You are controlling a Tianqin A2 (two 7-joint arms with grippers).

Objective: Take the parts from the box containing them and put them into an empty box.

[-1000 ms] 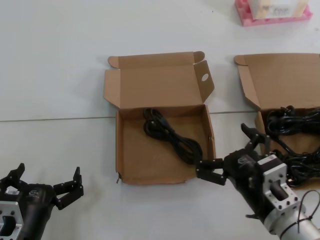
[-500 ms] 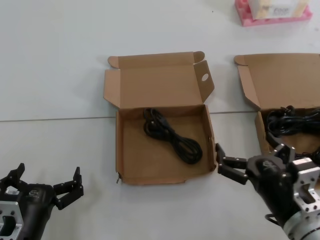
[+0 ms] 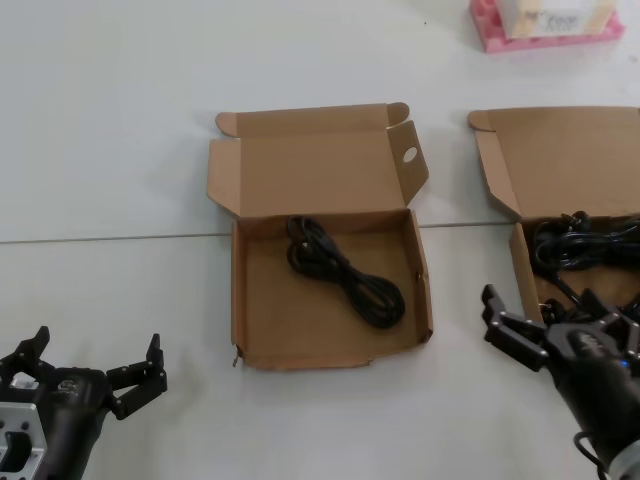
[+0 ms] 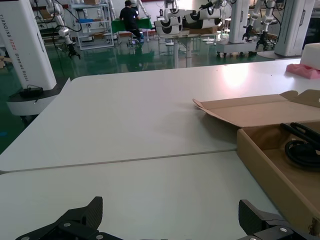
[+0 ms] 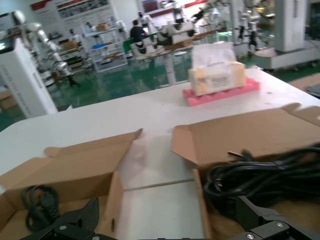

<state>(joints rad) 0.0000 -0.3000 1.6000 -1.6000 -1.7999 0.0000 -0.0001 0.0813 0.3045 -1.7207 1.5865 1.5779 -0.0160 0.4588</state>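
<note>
The box with a round hole in its lid flap (image 3: 322,215) lies open mid-table, and one black coiled cable (image 3: 345,275) rests inside it. At the right, the other open box (image 3: 560,160) holds a pile of black cables (image 3: 585,262). My right gripper (image 3: 548,318) is open and empty. It hovers low over the gap between the two boxes, by the front left corner of the full one. The right wrist view shows that pile (image 5: 270,175) just ahead of my right gripper (image 5: 167,220). My left gripper (image 3: 95,365) is parked open at the near left.
A pink foam tray holding a tissue box (image 3: 545,20) stands at the far right edge of the white table (image 3: 120,150). A seam (image 3: 110,240) crosses the tabletop. The left wrist view shows the holed box's side wall (image 4: 265,170) to the right of my left gripper (image 4: 170,222).
My right gripper has moved rightward, from the holed box's front right corner to the full box's near left corner, staying open. The left arm has not moved.
</note>
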